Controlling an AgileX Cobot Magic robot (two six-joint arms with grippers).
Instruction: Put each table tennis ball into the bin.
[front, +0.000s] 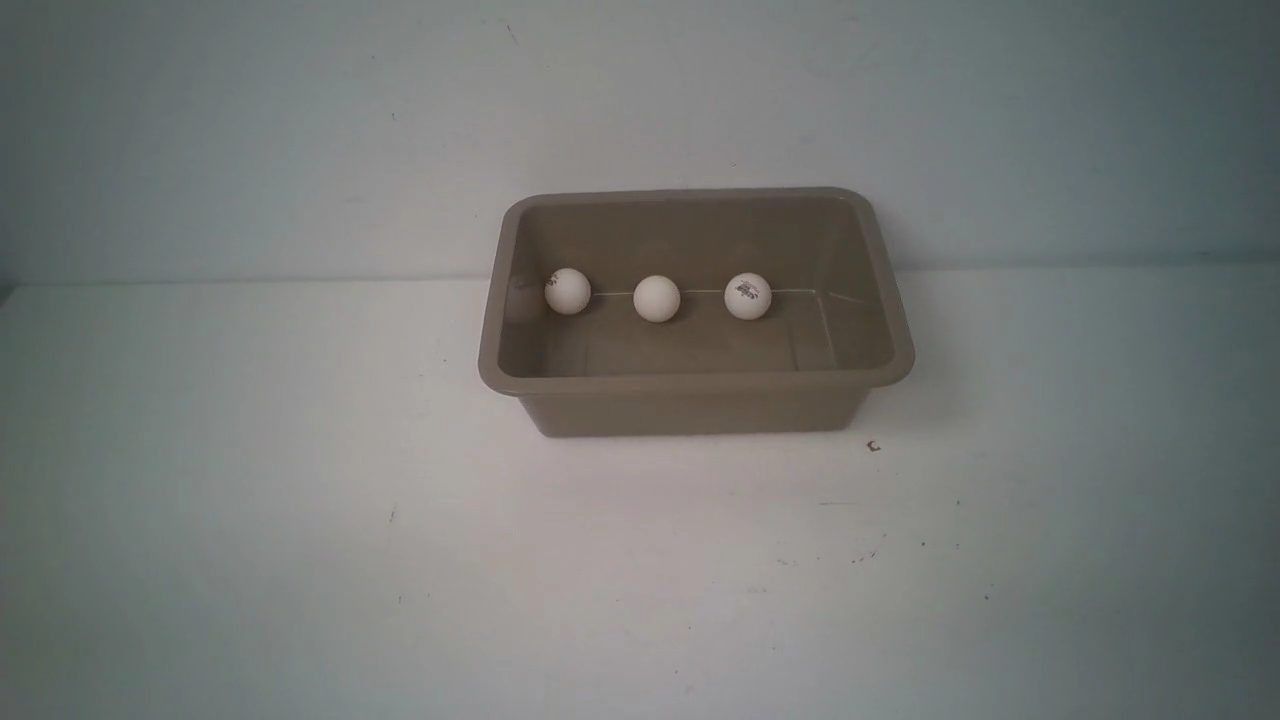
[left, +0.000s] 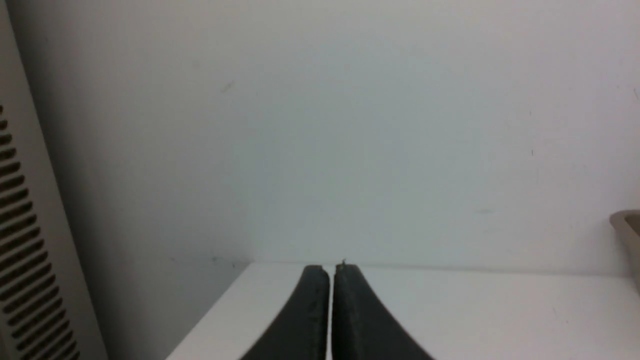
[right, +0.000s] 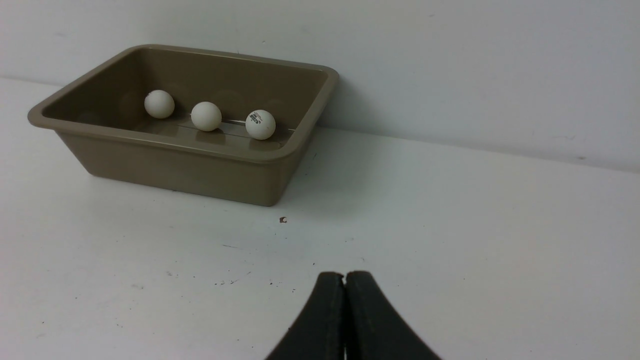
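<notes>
The taupe-brown bin stands against the back wall at the table's middle. Three white table tennis balls lie in a row along its floor: a left ball, a middle ball and a right ball with a dark logo. The right wrist view shows the same bin and the three balls inside it. My right gripper is shut and empty, high over the table well short of the bin. My left gripper is shut and empty near the table's left edge; the bin's corner shows far off. Neither arm appears in the front view.
A white wall runs right behind the bin. A slotted beige panel stands beside the table's left edge. A tiny dark speck lies on the table by the bin's front right corner.
</notes>
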